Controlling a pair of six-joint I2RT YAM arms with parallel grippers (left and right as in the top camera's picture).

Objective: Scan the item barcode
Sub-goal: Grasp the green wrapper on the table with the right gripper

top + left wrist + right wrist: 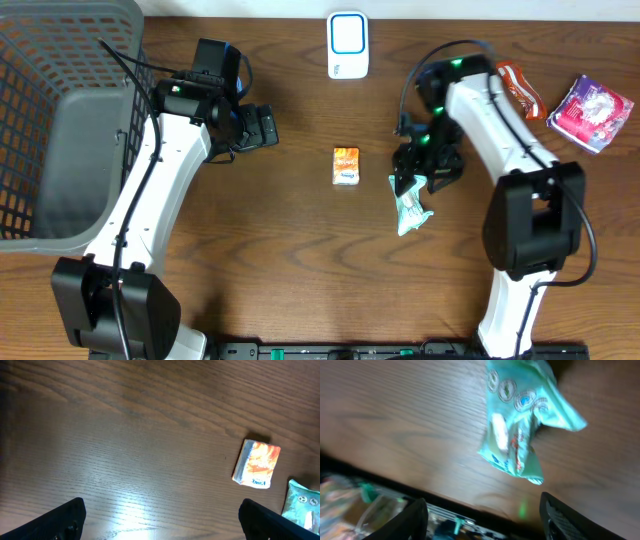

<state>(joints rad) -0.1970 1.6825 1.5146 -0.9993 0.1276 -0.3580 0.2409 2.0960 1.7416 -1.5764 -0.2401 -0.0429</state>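
Right gripper (pixel 482 502) is hanging spread just by the crinkly teal plastic packet (pixel 520 425), pinching nothing; left gripper (pixel 160 510) is gaping too. Floppy thing's prob going to skid or crumple, hiding the barcode.

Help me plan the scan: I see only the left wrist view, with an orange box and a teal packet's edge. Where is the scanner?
Observer: The scanner lies straight beyond the orange box, near the far edge.
Operator: What is the right arm doing?
Observer: Its fingers are spread just above the teal packet, not gripping it.
Operator: Anything else to scan?
Observer: A red packet and a pink packet lie at the far right.
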